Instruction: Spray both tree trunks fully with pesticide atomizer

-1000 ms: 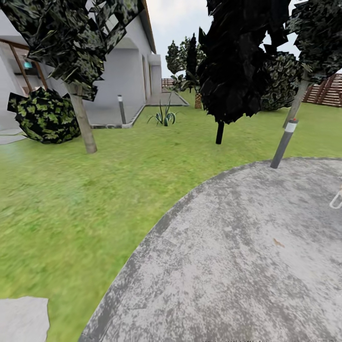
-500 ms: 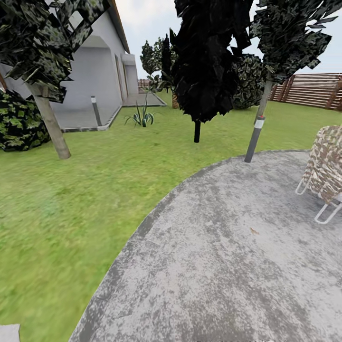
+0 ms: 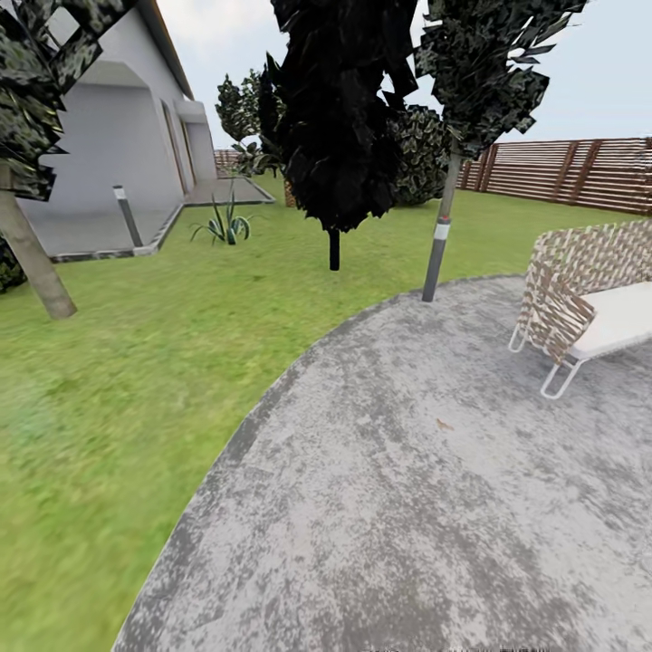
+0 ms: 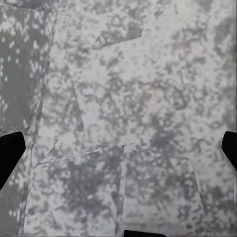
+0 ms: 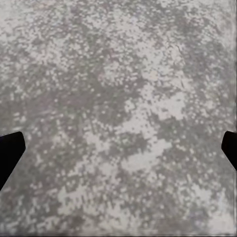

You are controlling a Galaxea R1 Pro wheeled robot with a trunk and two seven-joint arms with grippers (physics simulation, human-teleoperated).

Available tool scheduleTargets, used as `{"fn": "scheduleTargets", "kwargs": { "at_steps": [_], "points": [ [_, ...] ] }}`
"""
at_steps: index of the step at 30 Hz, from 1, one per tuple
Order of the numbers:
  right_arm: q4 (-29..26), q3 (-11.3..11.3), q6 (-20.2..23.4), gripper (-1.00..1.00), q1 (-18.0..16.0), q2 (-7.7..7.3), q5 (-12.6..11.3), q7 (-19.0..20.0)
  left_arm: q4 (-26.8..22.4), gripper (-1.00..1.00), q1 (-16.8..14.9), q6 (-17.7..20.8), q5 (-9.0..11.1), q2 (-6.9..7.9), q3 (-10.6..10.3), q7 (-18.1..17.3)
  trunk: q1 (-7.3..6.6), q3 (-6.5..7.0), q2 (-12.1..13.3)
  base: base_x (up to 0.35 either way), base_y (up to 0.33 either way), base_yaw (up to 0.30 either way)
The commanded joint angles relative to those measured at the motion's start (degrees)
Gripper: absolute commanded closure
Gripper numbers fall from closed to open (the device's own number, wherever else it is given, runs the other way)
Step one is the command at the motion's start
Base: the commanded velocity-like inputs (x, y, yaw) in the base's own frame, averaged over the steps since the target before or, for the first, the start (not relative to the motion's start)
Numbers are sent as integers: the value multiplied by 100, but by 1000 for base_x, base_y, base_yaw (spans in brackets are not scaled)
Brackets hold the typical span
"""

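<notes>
Two pale-trunked trees stand in the garden's lawn in the head view: one tree trunk leans at the far left under a dark green crown, and another slim tree trunk rises behind a grey post at the rim of the round grey paving. Between them stands a near-black conifer. A woven chair with a white seat sits on the paving at the right, before the slatted wooden fence. The white house lies at the left.

Both end effectors hang over mottled grey paving, well apart from either trunk. The left end effector has its dark fingertips spread wide at opposite edges of its wrist view, holding nothing. The right end effector is likewise spread wide, fingertips apart and empty.
</notes>
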Motion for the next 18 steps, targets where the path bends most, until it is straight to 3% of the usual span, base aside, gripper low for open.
{"fn": "scheduleTargets", "kwargs": {
  "at_steps": [1,18],
  "points": [
    [5,-2,-18,-100,-4,1,-2,-2,2,-100,-1,-17,36,0,4,-3,-1,-4,-2,0,0,-300],
    [-3,-2,-18,-100,-4,1,-2,-2,2,-100,-1,-17,36,0,3,-3,-1,-4,-2,0,0,-300]
  ]
}}
